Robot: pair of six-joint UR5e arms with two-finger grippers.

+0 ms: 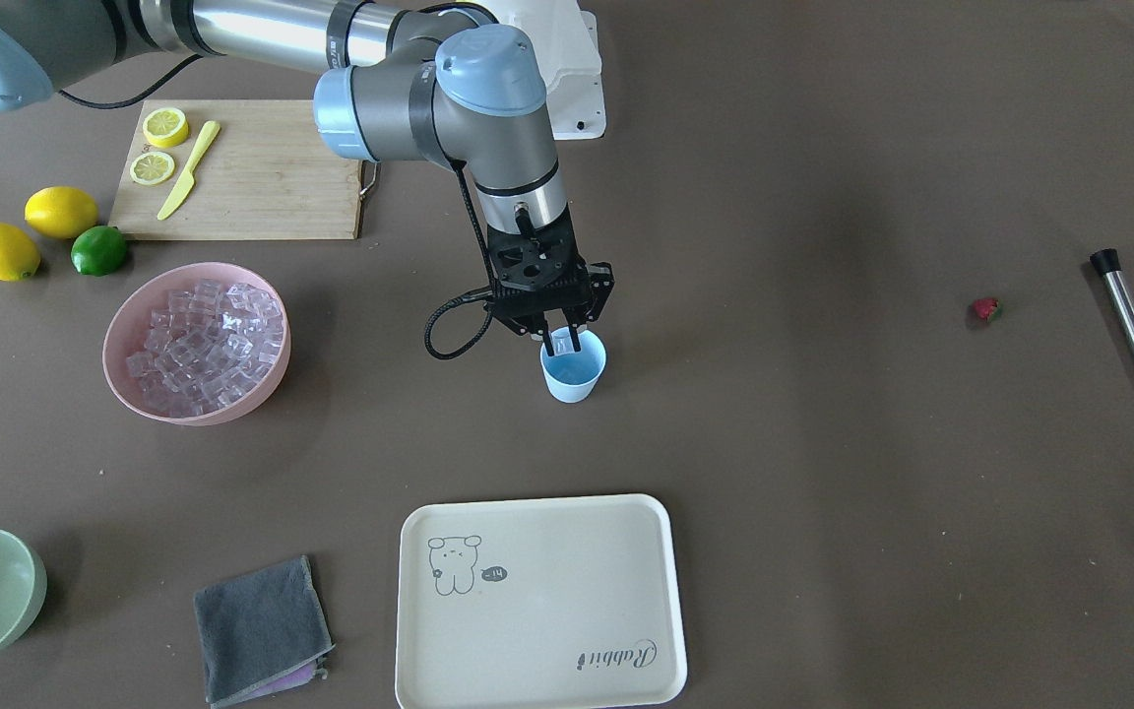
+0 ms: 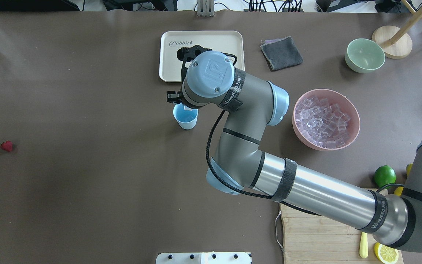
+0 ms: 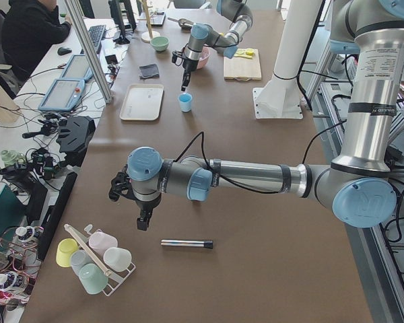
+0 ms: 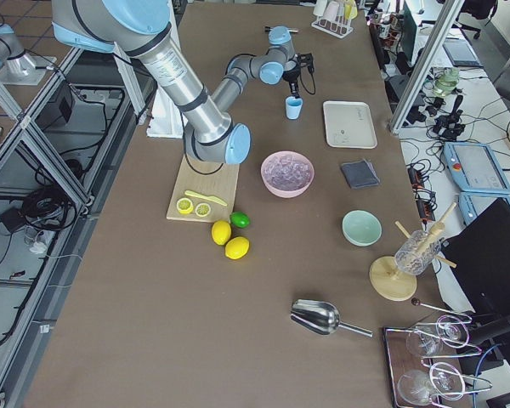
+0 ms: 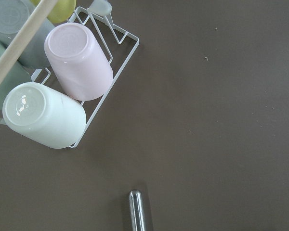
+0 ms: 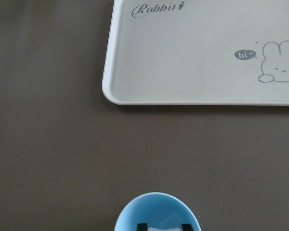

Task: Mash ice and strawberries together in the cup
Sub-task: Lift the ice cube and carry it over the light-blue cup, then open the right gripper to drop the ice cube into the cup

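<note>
Release step. Left gripper [image 3: 143, 219]: we cannot tell whether its jaws are open. Right gripper [image 1: 563, 345] hangs with cup [image 1: 573, 376] just beneath its jaws, strawberry [image 1: 986, 310] well off sideways, one ice cube [image 6: 162, 224] pinched between them at the rim. We centre first, then open low.

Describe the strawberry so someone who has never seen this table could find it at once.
Start at the cream rectangular rabbit-print tray, then scan toward the robot's left side of the brown table. There a small red strawberry lies near, not touching, a black-capped steel rod; it is the only red thing on that side.
</note>
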